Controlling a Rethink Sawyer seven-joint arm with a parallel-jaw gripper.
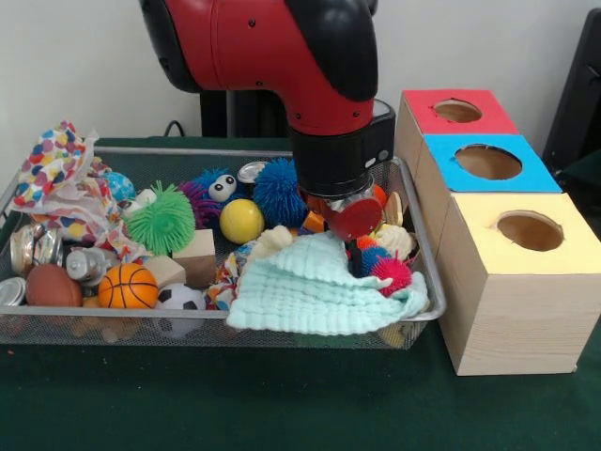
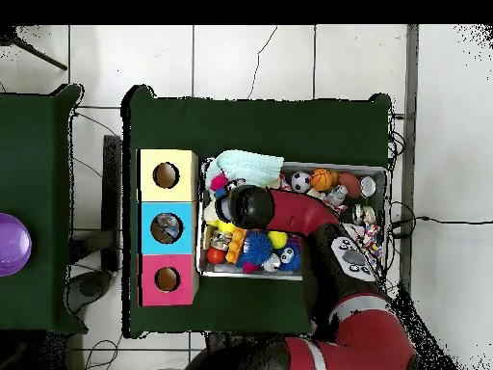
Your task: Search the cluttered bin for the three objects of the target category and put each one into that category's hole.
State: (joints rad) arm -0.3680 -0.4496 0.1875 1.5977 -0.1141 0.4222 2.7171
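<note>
In the front view, the red and black arm is lowered into the right part of the wire mesh bin, and the hand is buried among the toys beside a red disc; whether it is wide, narrow or holding anything cannot be told. The target category is not shown. Just near of it a pale green knitted cloth is draped, soft and limp. Left of that, a rubbery green spiky ball, a smooth yellow ball and a small orange basketball are seen; all are judged light, best pinched across the middle. To the right, three wooden boxes are set: red-topped, blue-topped, yellow-topped.

In the overhead view, the arm's wrist is seen over the bin's end nearest the boxes, on the green tabletop.
</note>
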